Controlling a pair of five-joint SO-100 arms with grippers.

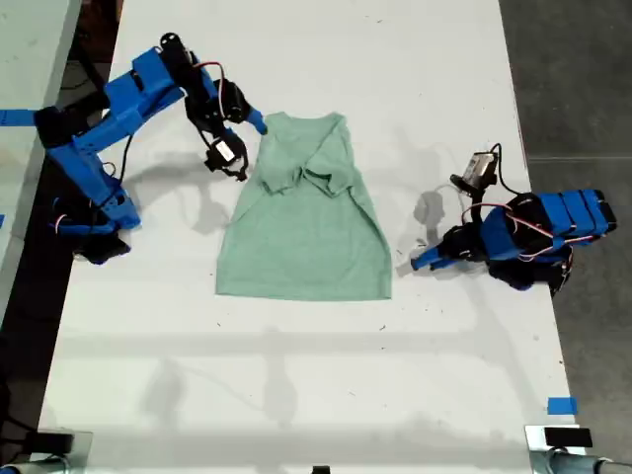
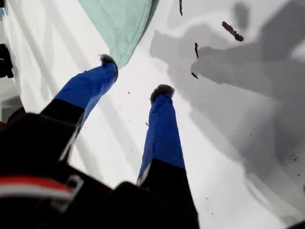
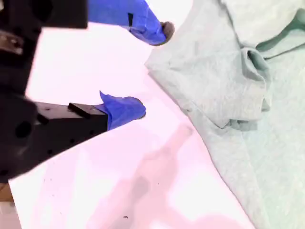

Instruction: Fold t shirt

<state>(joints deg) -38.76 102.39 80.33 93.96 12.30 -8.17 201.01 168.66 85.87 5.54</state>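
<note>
Mint shirt: soft knit, lying mid-desk, toward its far edge.
Progress: both sleeves look folded inward over the chest; the hem-to-collar fold remains, I judge.
First tool: spread, empty, by a hem corner.
Second tool: spread, empty, beside the folded shoulder.

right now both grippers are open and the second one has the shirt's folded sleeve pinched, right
Not quite. Both grippers are open, but my second gripper has nothing pinched: the second wrist view shows its fingertips apart over bare table, beside the shirt's folded sleeve. My first gripper is open too, near the shirt's hem corner.
</note>
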